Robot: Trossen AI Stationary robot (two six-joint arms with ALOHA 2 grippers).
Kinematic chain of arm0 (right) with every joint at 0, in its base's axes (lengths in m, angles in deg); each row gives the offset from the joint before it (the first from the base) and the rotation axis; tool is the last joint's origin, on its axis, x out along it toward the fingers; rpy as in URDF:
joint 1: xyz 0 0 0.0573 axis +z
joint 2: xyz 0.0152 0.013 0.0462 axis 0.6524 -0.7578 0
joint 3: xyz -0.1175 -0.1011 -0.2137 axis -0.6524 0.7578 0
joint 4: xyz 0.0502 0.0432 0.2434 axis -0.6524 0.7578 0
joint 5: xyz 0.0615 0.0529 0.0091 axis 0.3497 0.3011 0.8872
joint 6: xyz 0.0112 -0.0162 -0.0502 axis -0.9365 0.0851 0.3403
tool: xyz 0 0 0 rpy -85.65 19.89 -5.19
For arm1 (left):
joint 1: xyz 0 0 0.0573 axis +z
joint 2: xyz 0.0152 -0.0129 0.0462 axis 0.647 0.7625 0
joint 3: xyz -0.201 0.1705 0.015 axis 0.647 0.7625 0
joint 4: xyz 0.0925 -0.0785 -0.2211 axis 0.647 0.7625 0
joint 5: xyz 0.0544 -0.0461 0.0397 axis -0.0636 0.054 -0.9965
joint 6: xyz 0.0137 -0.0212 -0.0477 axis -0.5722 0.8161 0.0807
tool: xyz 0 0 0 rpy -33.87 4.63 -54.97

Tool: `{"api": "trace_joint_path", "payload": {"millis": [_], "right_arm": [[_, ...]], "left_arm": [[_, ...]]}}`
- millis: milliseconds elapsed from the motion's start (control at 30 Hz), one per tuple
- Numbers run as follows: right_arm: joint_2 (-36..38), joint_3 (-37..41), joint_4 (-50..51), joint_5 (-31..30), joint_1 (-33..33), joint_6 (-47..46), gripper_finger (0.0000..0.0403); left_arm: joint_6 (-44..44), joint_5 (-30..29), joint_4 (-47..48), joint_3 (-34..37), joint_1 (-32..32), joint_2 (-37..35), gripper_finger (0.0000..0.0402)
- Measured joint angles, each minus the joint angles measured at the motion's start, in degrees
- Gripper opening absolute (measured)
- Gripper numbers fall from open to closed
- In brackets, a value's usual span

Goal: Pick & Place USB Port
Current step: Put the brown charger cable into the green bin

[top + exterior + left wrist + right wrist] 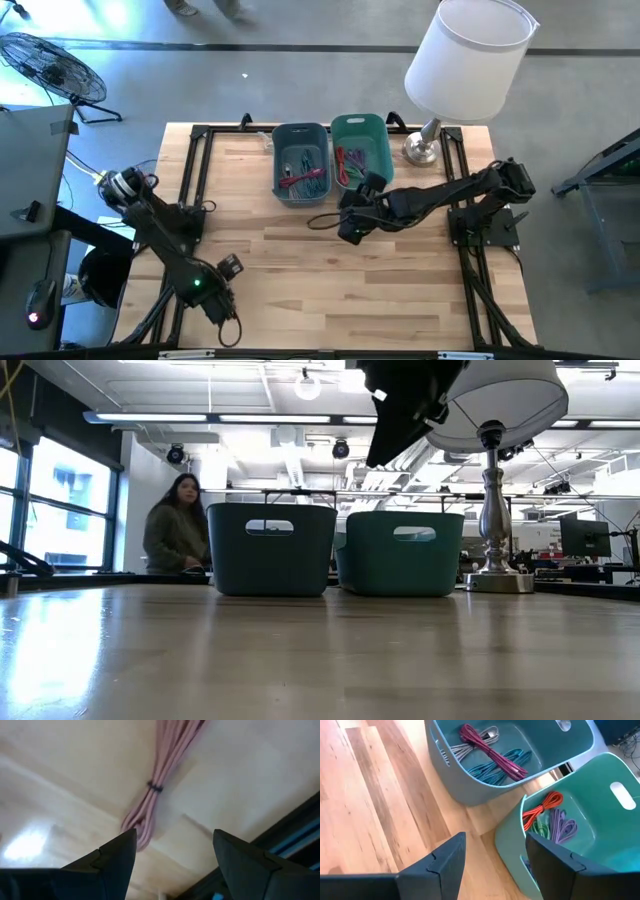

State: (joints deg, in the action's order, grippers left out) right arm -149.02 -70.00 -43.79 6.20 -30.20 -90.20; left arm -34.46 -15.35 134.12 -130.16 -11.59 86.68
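A pink cable bundle (150, 795), bound by a small dark tie, lies flat on the wooden table. My left gripper (174, 837) hovers over it, open, with a finger on either side of its near end and touching nothing. The left arm (170, 250) is at the table's near left corner. My right gripper (495, 840) is open and empty above the table (380, 795), just in front of the green bin (600, 805) and beside the blue-grey bin (470, 795). Both bins hold coloured cable bundles.
The two bins (300, 160) (362, 150) stand side by side at the table's far edge. A lamp's base (425, 150) stands right of them, its white shade (468, 55) high above. A dark cord loop (320, 222) lies by the right gripper (350, 228). A person (178, 530) sits beyond the table.
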Motion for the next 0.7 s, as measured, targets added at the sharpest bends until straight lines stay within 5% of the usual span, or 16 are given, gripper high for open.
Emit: {"api": "trace_joint_path", "payload": {"millis": [700], "right_arm": [[0.02,0.0,-0.69,2.67,0.15,-1.57,0.0199]], "left_arm": [[-6.52,-1.95,-6.04,0.02,-0.23,2.97,0.0257]]}}
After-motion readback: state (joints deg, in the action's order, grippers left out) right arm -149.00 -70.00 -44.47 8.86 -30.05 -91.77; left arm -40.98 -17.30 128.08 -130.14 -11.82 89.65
